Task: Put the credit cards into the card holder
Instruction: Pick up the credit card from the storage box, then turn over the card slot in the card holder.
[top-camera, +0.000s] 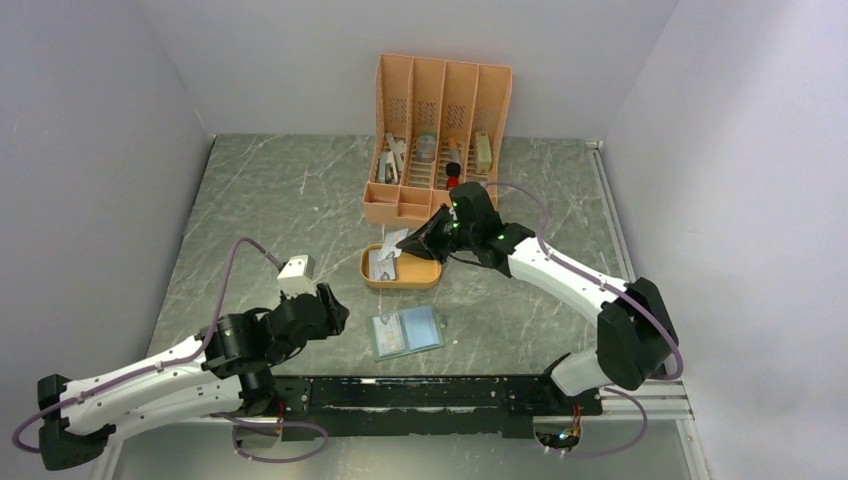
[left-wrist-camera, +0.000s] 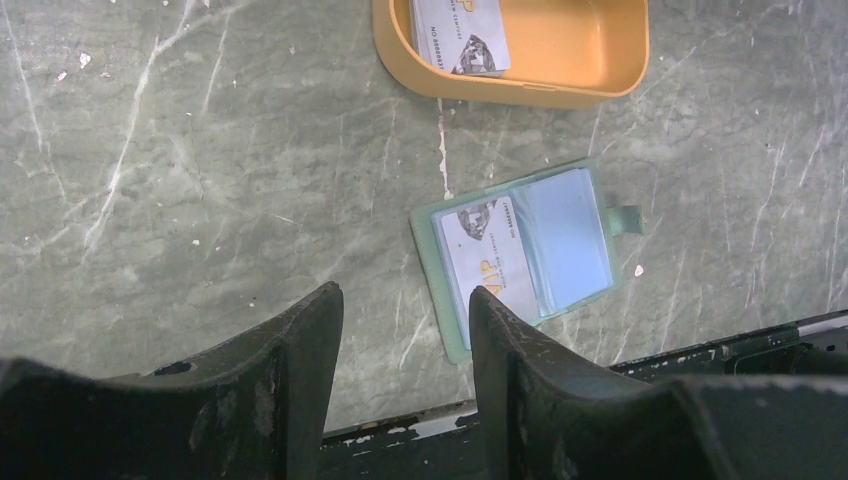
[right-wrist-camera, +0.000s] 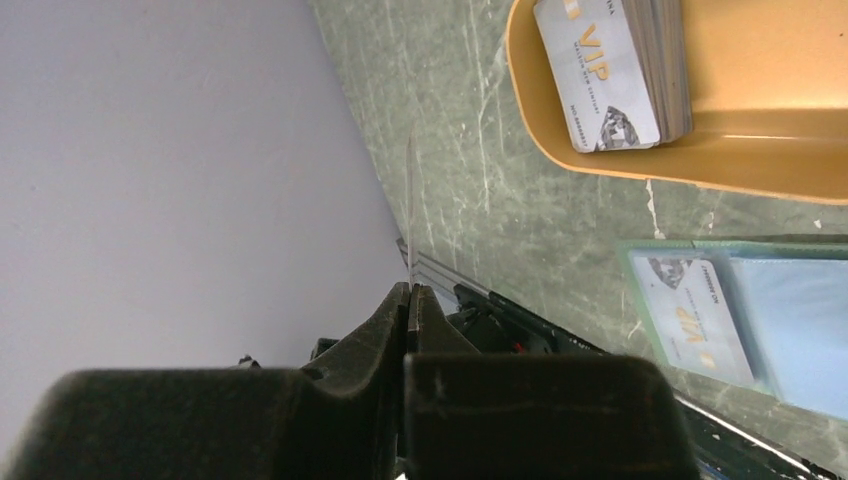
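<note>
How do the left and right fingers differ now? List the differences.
Left fingers stand apart, holding nothing; right fingers are shut on a card, pinched edge-on. Left fingers hang near the open card holder; right fingers are by the orange tray. Both pairs are black.

Pale walls (top-camera: 100, 150) enclose a grey-green marbled tabletop (top-camera: 290, 200).

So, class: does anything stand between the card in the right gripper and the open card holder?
Nothing visible does. The right gripper pinches the card by the orange tray. The card holder lies open on the tray's near side, with only bare table between. The left gripper, open, sits off to the holder's left.
</note>
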